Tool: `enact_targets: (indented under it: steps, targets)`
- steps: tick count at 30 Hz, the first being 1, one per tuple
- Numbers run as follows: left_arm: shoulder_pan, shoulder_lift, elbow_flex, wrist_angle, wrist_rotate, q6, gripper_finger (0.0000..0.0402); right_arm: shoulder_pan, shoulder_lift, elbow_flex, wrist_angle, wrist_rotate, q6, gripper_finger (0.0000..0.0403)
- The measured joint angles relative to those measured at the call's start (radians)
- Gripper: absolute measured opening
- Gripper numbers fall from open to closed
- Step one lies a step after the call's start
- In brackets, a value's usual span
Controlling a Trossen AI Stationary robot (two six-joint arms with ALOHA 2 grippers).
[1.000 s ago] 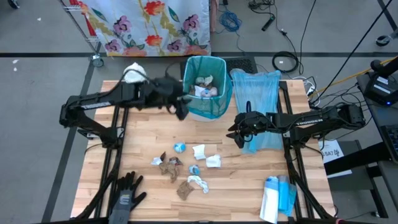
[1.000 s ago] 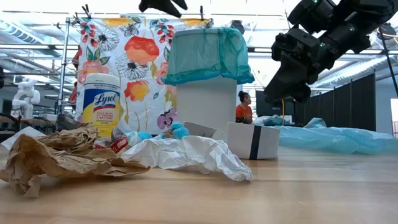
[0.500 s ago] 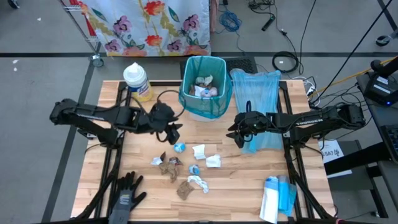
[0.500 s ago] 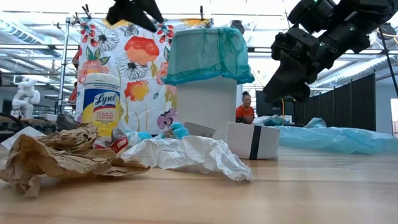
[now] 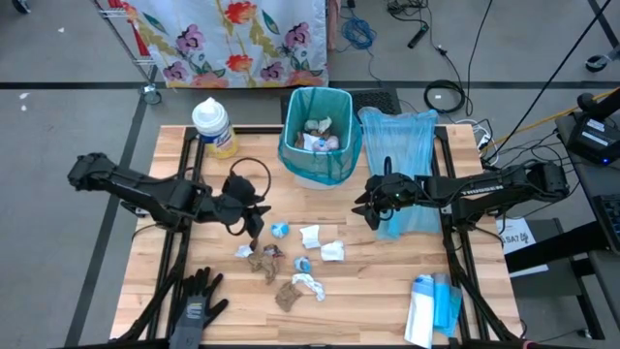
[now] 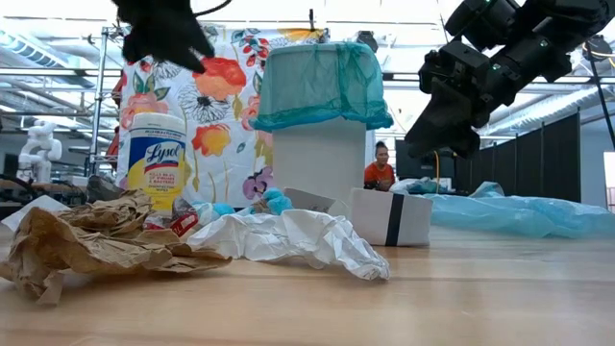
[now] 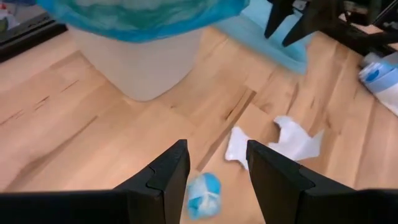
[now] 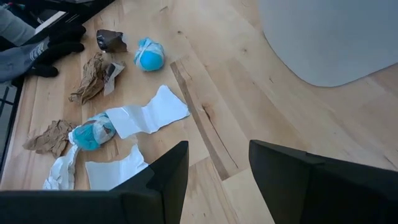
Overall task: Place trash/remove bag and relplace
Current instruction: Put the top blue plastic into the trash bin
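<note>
Hovering over the trash [image 5: 286, 260] with the left gripper [image 5: 254, 221], fingers spread and empty, the small blue wad [image 7: 203, 192] showing just beyond the tips in the left wrist view; waiting above the table's right half with the right gripper [image 5: 369, 211], fingers likewise apart and holding nothing, beside the flat blue bag [image 5: 402, 155]

Still scattered across the wooden table [image 5: 387, 291]: brown paper wads [image 5: 263, 259], white tissues [image 5: 321, 242], blue scraps (a few pieces already inside the lined bin [image 5: 319, 136])

Likely next: dropping onto the blue wad and pinching it

Could go wrong several ways:
- coming down off-centre and nudging the light wad aside rather than trapping it
- closing on thin tissue too high and lifting nothing
- snagging a neighbouring scrap and dragging it along
- clipping the bin's loose liner rim on the carry and pulling it inward, since only draped over the edge
</note>
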Motion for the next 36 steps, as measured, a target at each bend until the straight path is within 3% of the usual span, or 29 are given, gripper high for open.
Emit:
enact_targets:
  steps: [7, 12, 20, 36]
  targets:
    - [-0.001, -0.108, -0.189, 0.148, 0.017, 0.039, 0.0163, 0.0, 0.0, 0.0, 0.0, 0.0, 0.01, 0.016]
    - [-0.001, -0.108, -0.288, 0.174, 0.049, 0.109, 0.0163, 0.0, 0.0, 0.0, -0.001, 0.011, 0.067, 0.016]
    - [0.002, 0.046, -0.334, 0.293, 0.126, 0.342, 0.0163, 0.0, 0.0, 0.0, -0.001, 0.036, 0.159, 0.016]
    - [0.125, 0.352, -0.332, 0.572, 0.371, 0.502, 0.0163, 0.0, 0.0, 0.0, -0.001, 0.035, 0.295, 0.016]
